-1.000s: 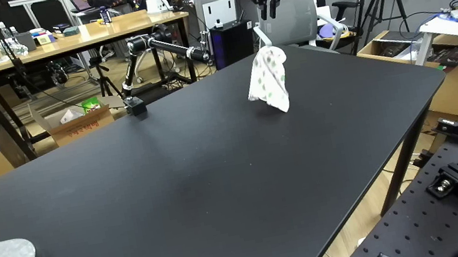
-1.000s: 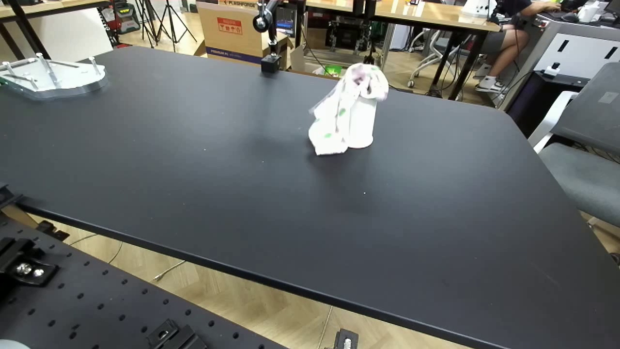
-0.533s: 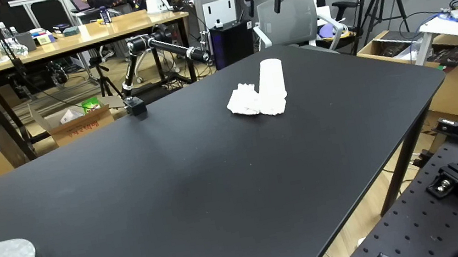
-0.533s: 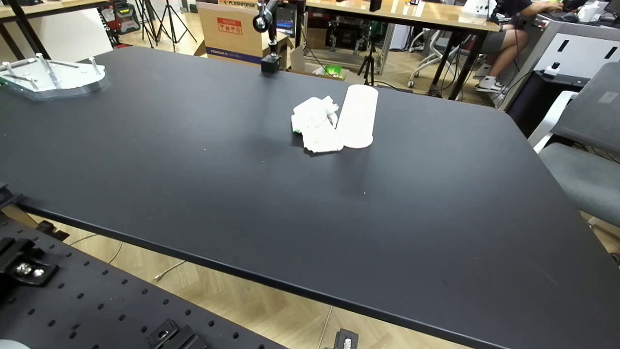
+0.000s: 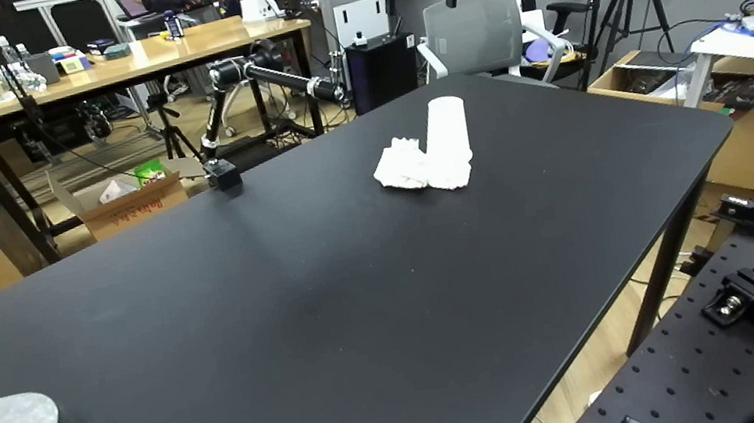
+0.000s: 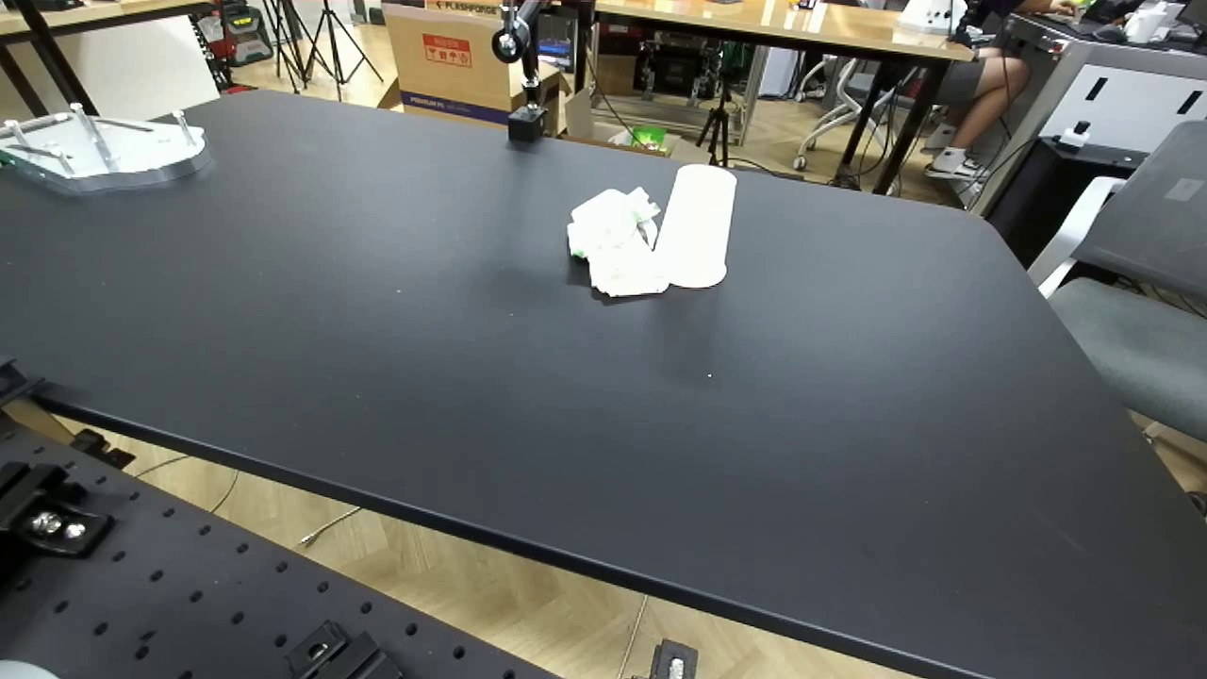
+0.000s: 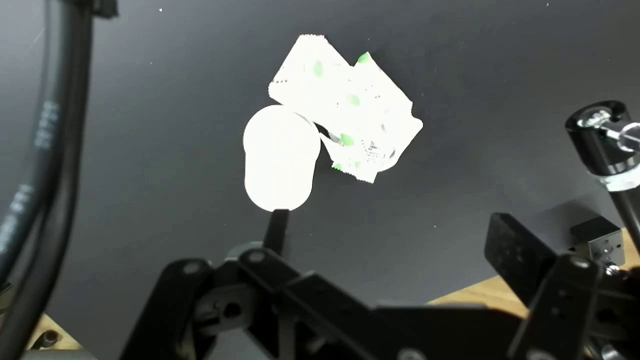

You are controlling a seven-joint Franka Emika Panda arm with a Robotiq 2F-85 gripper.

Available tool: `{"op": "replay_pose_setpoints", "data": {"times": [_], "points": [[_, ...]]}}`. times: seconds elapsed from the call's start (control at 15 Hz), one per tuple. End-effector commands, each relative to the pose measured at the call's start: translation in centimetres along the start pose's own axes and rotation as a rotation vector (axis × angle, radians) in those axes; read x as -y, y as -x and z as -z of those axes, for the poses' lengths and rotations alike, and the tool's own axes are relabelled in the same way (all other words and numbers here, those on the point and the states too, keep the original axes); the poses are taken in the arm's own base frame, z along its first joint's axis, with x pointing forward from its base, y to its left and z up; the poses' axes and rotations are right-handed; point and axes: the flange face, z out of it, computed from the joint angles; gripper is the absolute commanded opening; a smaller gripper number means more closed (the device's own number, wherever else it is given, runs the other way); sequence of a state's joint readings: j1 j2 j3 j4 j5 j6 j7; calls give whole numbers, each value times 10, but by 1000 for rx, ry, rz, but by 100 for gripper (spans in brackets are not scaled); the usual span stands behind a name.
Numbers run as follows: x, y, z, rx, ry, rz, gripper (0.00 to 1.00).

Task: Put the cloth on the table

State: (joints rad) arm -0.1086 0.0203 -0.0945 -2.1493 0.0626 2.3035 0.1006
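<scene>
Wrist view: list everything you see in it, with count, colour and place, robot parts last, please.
table: one, black, most of the picture
cloth: one, white with green marks, on the table, upper middle
cup: one, white, on the table at the cloth's lower left
stand: one, black and silver, right edge
floor: two patches, tan, bottom left and right
round thing: one, dark, bottom left, unclear
cables: at least two, black, down the left side
gripper: one, black, open, along the bottom

We find the cloth [image 7: 350, 107] now off the white cylinder [image 6: 699, 226], lying beside it, our gripper [image 5: 423, 8] higher and spread wider.
</scene>
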Motion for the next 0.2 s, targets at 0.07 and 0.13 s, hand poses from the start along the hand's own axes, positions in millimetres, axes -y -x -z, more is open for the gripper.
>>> {"op": "replay_pose_setpoints", "data": {"times": [0.07, 0.13], "points": [[-2, -1, -3, 5, 2, -2, 100], [-2, -1, -3, 6, 2, -2, 100]]}}
